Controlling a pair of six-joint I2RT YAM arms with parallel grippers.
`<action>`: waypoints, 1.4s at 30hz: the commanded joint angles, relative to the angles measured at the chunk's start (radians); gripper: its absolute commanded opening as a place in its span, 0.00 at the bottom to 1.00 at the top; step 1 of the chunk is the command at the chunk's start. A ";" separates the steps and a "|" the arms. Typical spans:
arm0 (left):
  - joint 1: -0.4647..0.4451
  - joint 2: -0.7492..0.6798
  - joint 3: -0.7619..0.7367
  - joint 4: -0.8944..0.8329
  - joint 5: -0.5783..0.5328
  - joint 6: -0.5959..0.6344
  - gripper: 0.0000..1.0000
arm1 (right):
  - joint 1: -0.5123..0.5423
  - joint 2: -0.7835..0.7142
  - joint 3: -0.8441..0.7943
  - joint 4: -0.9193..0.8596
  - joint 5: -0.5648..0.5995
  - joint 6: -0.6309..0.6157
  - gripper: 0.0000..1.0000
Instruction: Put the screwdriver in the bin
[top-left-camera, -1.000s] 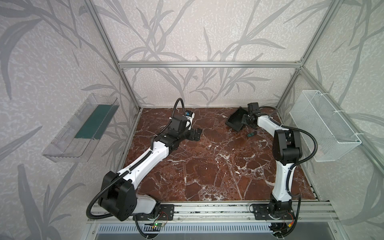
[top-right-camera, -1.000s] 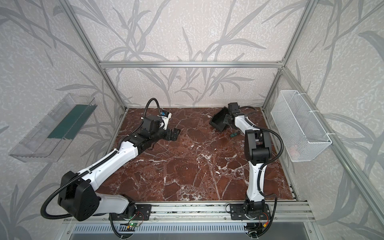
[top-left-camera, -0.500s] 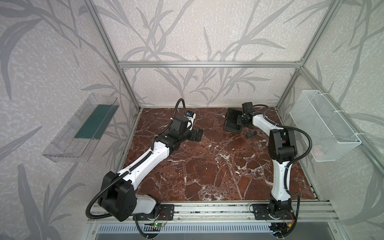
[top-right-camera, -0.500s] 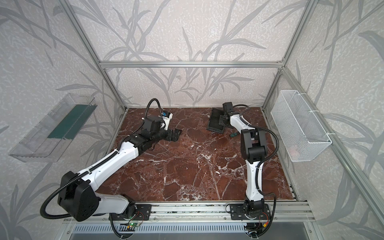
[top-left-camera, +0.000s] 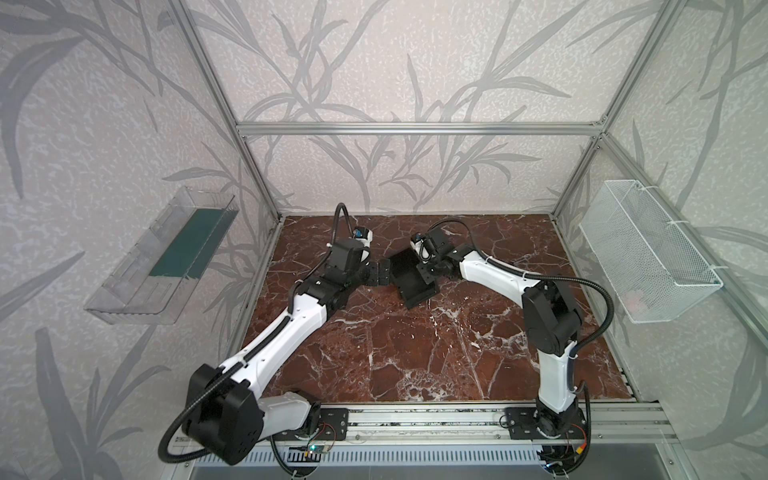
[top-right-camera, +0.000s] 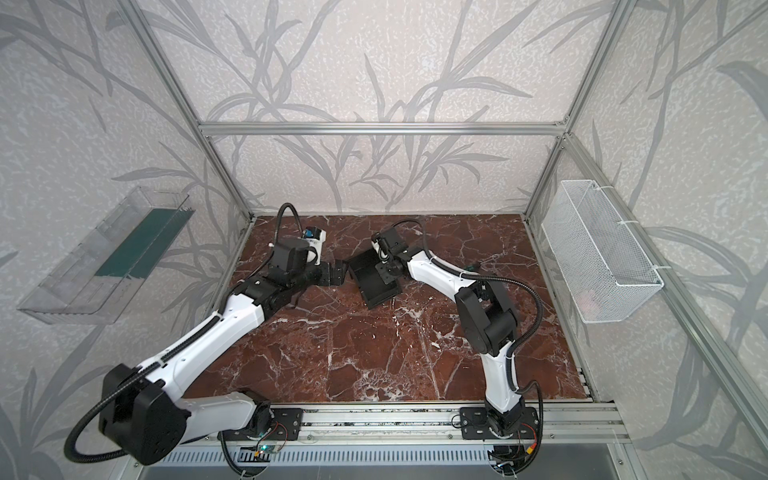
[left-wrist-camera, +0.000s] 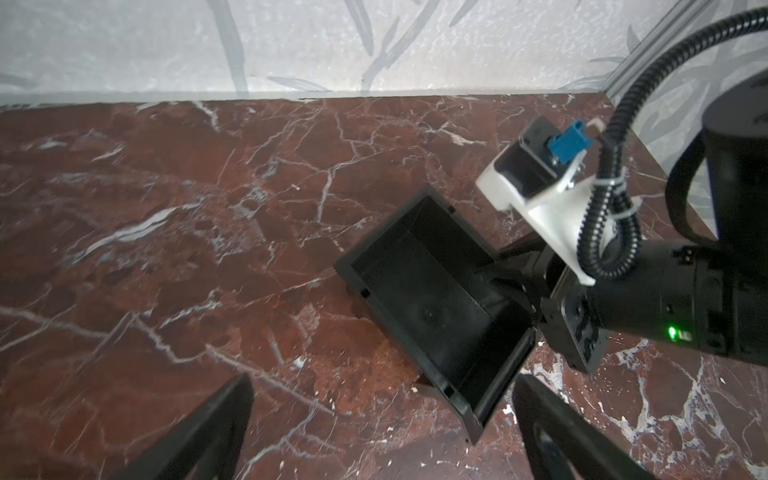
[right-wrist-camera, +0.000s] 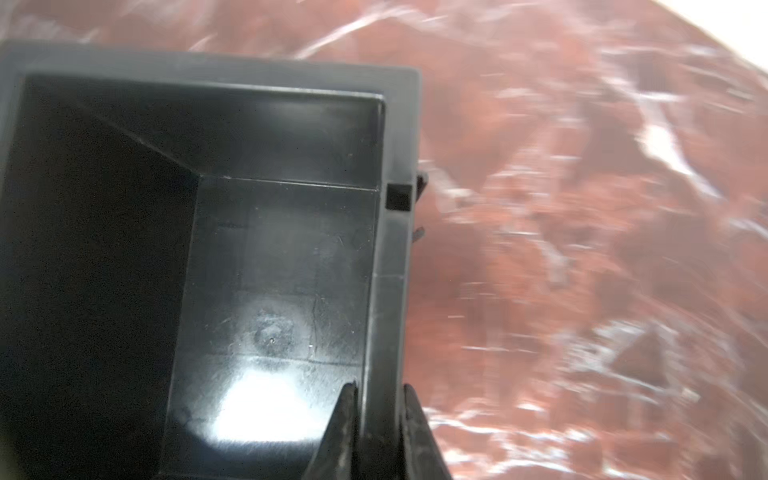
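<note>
The black bin (top-left-camera: 409, 276) (top-right-camera: 374, 279) hangs tilted over the marble floor near the back middle, and both wrist views show its inside empty (left-wrist-camera: 424, 299) (right-wrist-camera: 266, 257). My right gripper (top-left-camera: 428, 272) (right-wrist-camera: 381, 392) is shut on the bin's side wall, one finger inside and one outside. My left gripper (top-left-camera: 382, 272) (left-wrist-camera: 382, 384) stands open just left of the bin, with only the bin's near corner reaching in beside one finger. A small dark teal bit of the screwdriver (top-right-camera: 471, 266) peeks out behind my right forearm. The other views do not show it.
A clear plastic tray (top-left-camera: 162, 262) hangs on the left wall. A white wire basket (top-left-camera: 648, 253) hangs on the right wall. Aluminium frame posts stand at the back corners. The two arms meet closely at the back middle.
My right gripper closed on the bin's wall and carried the bin left and forward, up to the left gripper. The left arm has hardly moved.
</note>
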 joint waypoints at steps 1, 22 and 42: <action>0.030 -0.037 -0.062 0.034 -0.038 -0.084 0.99 | 0.024 0.018 0.004 -0.013 0.020 -0.059 0.00; 0.108 0.056 -0.034 0.094 0.213 -0.184 0.99 | -0.007 0.149 0.190 -0.094 0.176 -0.074 0.35; 0.017 0.071 -0.030 0.211 0.460 -0.155 0.99 | -0.286 -0.225 -0.142 0.010 0.280 0.350 0.99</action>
